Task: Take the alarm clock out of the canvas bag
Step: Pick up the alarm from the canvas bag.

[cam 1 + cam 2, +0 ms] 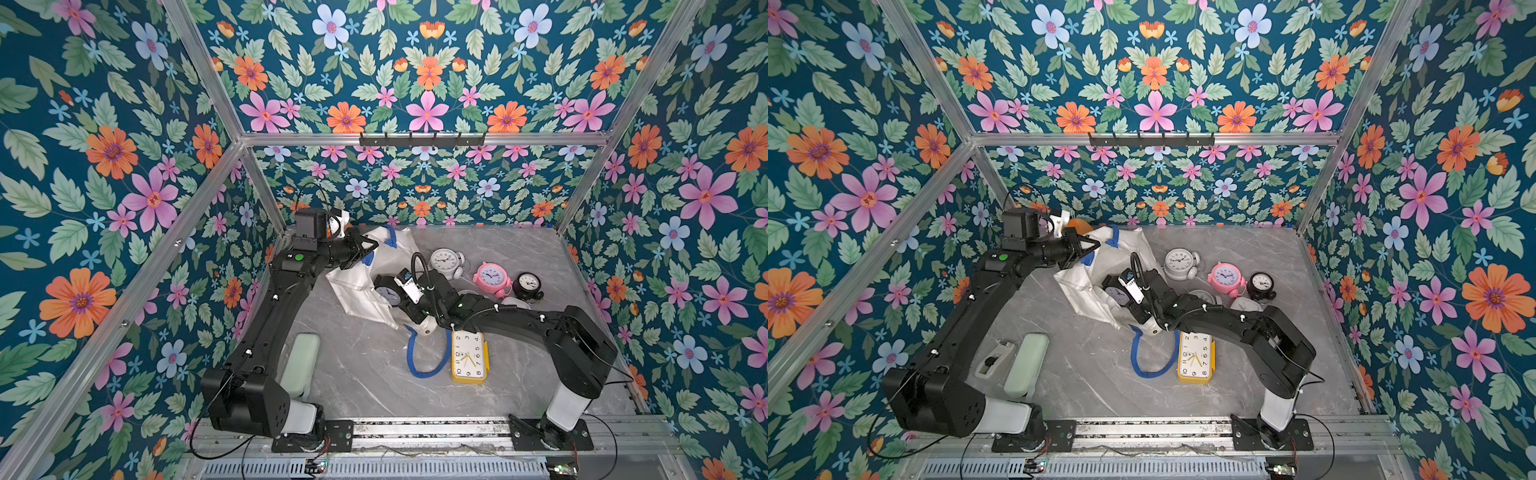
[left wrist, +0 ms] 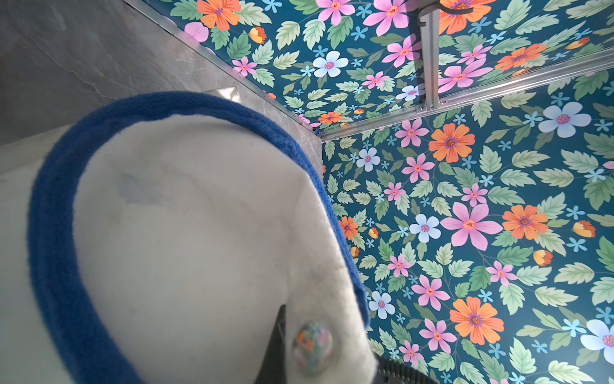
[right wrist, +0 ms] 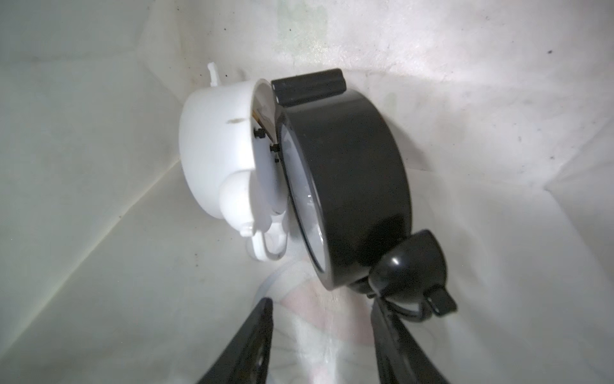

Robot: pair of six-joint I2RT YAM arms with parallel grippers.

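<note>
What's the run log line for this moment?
left gripper: shut on bag | right gripper: open inside bag | black clock, white clock: inside, ungripped

Glossy plastic clock [image 3: 358, 166], cloth bag [image 3: 99, 199]

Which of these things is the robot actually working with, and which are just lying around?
In the job: canvas bag, pinched by the left gripper; black clock and white clock inside it; right gripper, open.
Lying about: yellow clock, pink clock, grey clock, dark clock, pale green case.
</note>
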